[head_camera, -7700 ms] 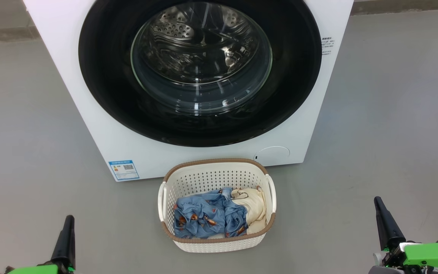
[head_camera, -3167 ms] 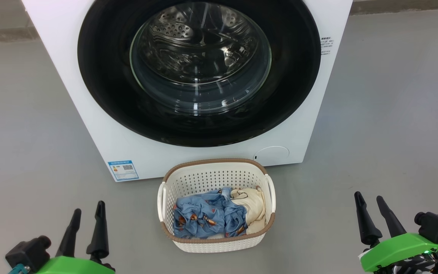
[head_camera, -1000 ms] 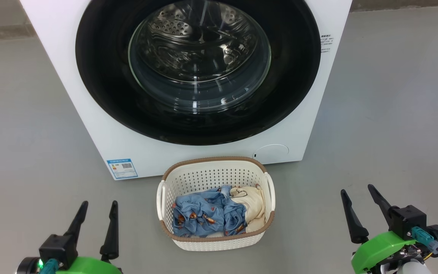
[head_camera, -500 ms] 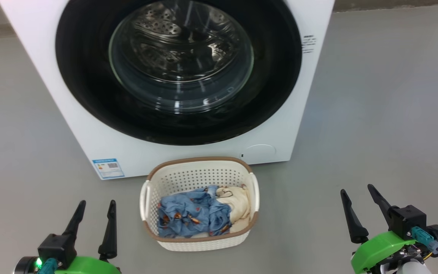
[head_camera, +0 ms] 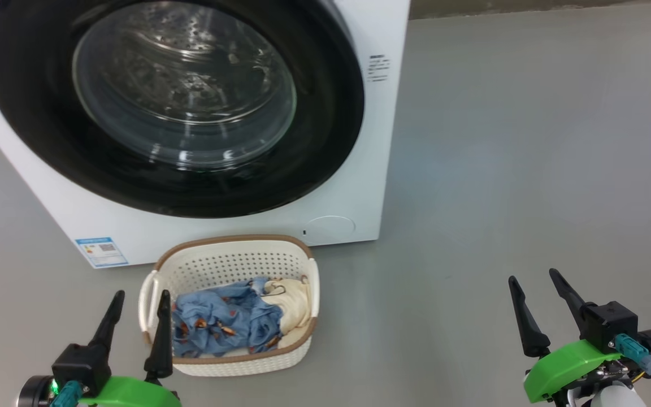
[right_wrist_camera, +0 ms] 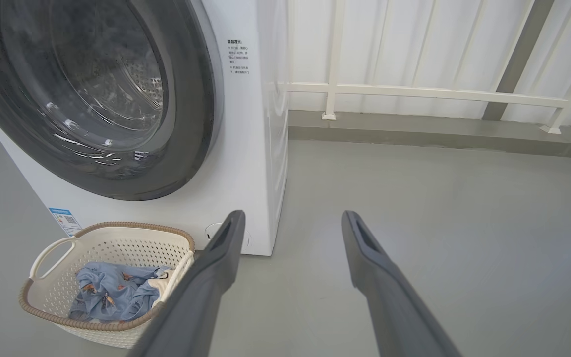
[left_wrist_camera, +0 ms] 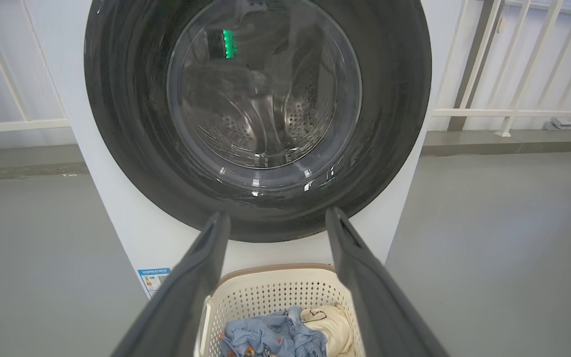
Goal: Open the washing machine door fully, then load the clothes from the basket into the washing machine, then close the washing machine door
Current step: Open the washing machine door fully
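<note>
Washer [head_camera: 368,181] fills 11 o'clock in the head view, its door [head_camera: 178,102] shut, so the opening step has not begun. Basket [head_camera: 229,240] with clothes [head_camera: 229,325] sits at 7 o'clock. Left claw [head_camera: 142,295] at 7 and right claw [head_camera: 532,277] at 4 gape wide, empty. Next, I judge, a claw must hook the door's rim and pull.

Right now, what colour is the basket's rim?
The rim is brown with a woven look, best seen in the head view.

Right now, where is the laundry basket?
In the head view the basket sits on the floor at lower left, just in front of the washing machine and below its door, with the left pincer at its left edge.
</note>
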You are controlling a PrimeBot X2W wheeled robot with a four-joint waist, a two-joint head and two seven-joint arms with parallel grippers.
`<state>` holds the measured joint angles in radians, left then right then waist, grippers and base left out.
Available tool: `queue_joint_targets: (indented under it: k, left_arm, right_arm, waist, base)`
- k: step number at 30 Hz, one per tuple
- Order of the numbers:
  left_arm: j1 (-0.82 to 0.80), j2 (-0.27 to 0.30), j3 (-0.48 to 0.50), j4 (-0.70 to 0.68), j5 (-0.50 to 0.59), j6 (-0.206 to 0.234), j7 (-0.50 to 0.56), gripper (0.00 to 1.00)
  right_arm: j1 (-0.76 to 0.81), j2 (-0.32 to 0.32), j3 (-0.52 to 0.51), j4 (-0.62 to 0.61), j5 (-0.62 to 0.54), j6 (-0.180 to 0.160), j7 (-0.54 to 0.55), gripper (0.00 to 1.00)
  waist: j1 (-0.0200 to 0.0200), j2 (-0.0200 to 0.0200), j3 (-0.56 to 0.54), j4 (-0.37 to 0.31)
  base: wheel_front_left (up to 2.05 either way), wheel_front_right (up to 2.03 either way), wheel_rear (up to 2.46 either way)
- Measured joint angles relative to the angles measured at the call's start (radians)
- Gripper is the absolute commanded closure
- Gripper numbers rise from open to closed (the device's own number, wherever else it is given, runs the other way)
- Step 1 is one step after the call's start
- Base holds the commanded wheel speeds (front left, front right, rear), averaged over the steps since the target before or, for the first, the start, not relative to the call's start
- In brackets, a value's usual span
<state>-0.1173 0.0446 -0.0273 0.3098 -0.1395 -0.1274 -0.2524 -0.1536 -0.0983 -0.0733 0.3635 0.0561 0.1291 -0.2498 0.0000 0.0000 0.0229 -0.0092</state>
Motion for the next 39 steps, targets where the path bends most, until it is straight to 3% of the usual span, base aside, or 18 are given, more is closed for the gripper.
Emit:
queue_joint_targets:
  k: [9,31,32,33,34,35,39]
  left_arm:
    - [0.000,-0.007,0.000,-0.010,0.017,0.000,0.000,0.00]
    - [0.000,-0.007,0.005,-0.003,0.024,0.000,0.000,0.00]
    - [0.000,-0.007,0.005,-0.002,0.024,0.000,0.000,0.00]
    - [0.000,-0.007,0.005,-0.001,0.024,0.000,0.000,0.00]
    - [0.000,-0.007,0.005,-0.001,0.024,0.000,0.000,0.00]
    - [0.000,-0.007,0.005,-0.001,0.024,0.000,0.000,0.00]
    - [0.000,-0.007,0.005,0.000,0.024,0.000,0.000,0.00]
  right_arm:
    - [0.000,-0.001,-0.003,-0.006,0.003,0.000,0.000,0.00]
    - [0.000,0.001,-0.005,-0.006,0.003,0.000,0.000,0.00]
    - [0.000,0.002,-0.005,-0.006,0.003,0.000,0.000,0.09]
    - [0.000,0.002,-0.005,-0.006,0.003,0.000,0.000,0.60]
    - [0.000,0.003,-0.005,-0.006,0.004,0.000,0.000,0.60]
    - [0.000,0.004,-0.004,-0.005,0.009,0.000,0.000,1.00]
    - [-0.001,0.003,0.001,-0.004,0.016,0.000,0.000,1.00]
  waist:
    - [0.0000,0.0000,0.002,-0.001]
    - [0.0000,0.0000,-0.002,-0.005]
    - [0.0000,0.0000,-0.002,-0.006]
    - [0.0000,0.0000,-0.003,-0.006]
    - [0.0000,0.0000,-0.002,-0.006]
    - [0.0000,0.0000,-0.002,-0.006]
    - [0.0000,0.0000,-0.001,-0.006]
  base:
    - [0.53,0.53,-1.07]
    - [0.01,0.01,-0.02]
    - [0.00,0.00,0.00]
    - [0.00,0.00,0.00]
    - [0.00,0.00,0.00]
    - [0.00,0.00,0.00]
    - [0.00,0.00,0.00]
